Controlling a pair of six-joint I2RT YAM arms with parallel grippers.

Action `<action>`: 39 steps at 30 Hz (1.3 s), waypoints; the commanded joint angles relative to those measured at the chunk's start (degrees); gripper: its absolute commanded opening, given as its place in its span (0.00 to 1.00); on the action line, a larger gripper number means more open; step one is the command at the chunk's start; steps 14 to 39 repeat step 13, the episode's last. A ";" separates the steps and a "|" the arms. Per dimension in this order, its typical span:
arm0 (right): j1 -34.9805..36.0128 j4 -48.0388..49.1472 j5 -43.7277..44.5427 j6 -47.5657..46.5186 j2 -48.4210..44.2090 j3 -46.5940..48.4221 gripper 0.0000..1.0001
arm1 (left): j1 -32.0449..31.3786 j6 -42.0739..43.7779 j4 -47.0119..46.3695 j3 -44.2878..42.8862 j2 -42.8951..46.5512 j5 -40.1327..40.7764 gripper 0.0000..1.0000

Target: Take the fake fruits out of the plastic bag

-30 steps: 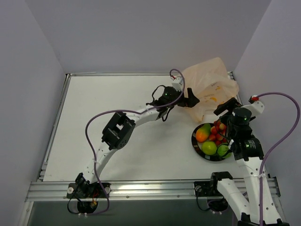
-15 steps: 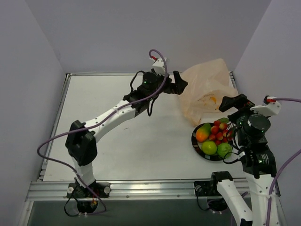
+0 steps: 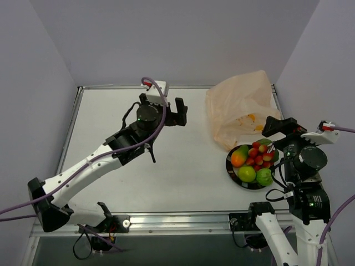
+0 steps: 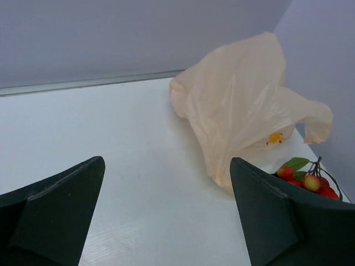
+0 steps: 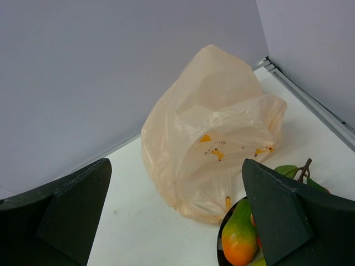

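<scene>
Slumping at the two o'clock corner of the table (image 3: 111, 138), the plastic bag (image 3: 241, 108) lies crumpled and still stands up in a puffy heap, and neither arm touches it. The left gripper (image 3: 181, 112) hangs over the middle of the table, at the bag's nine o'clock and well apart from it, with its jaws spread wide and holding nothing. The right gripper (image 3: 282, 126) hovers at the bag's five o'clock, above the far rim of the plate (image 3: 229, 164), its jaws likewise wide apart and bare. The plate sits just beside the bag at its six o'clock and carries the fake fruits (image 3: 252, 163): a mango (image 3: 239, 157), two green apples (image 3: 247, 174) and red berries (image 3: 260, 155). Small yellow flecks (image 3: 252, 117) show on the bag; I cannot tell whether they are print or a last piece inside. By my judgement the emptying is almost or wholly done, and only checking the bag remains.
</scene>
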State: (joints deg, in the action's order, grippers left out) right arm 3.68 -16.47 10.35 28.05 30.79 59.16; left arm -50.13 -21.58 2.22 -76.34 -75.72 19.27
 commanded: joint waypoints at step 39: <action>-0.43 5.47 -2.17 1.91 0.77 -3.70 1.00 | -0.94 4.52 22.30 9.89 25.44 13.70 0.94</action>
